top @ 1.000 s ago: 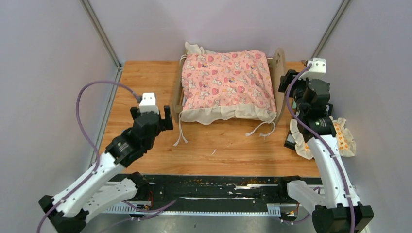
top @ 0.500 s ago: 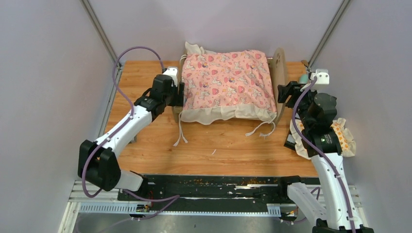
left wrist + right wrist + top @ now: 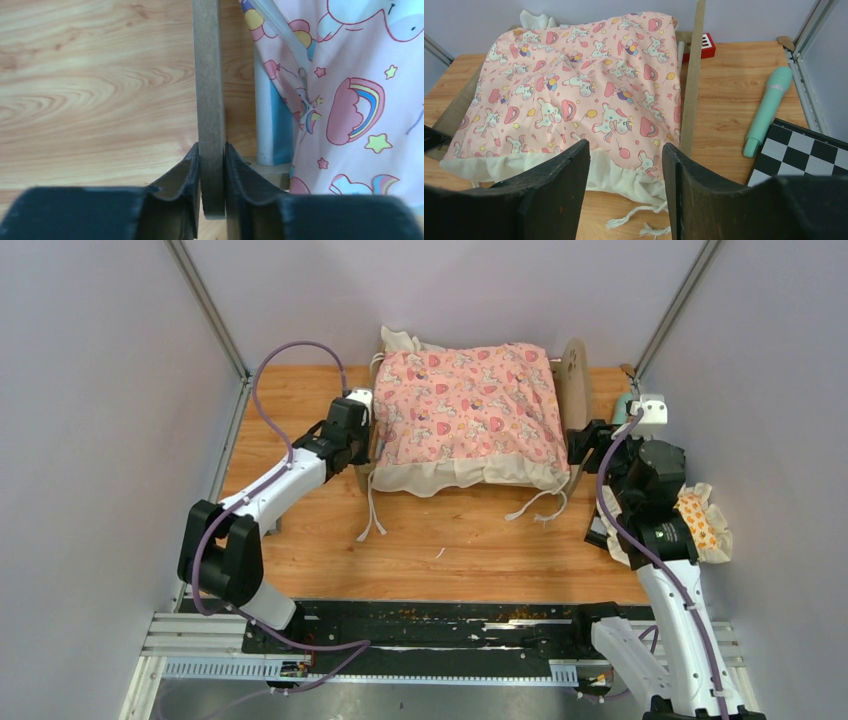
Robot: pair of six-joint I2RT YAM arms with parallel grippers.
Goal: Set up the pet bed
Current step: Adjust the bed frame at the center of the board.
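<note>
Left wrist: left gripper (image 3: 212, 162) pinching pet bed (image 3: 210, 75) frame edge; right gripper (image 3: 625, 150) spread, beside headboard (image 3: 691, 85) edge.

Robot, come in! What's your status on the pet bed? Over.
Left fingers shut on bed's end board. Right fingers open, near headboard. Quilt spread on top. Pillow apart, far right.

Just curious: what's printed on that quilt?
Quilt: pink with unicorns and rainbows; clearest in right wrist view.
</note>
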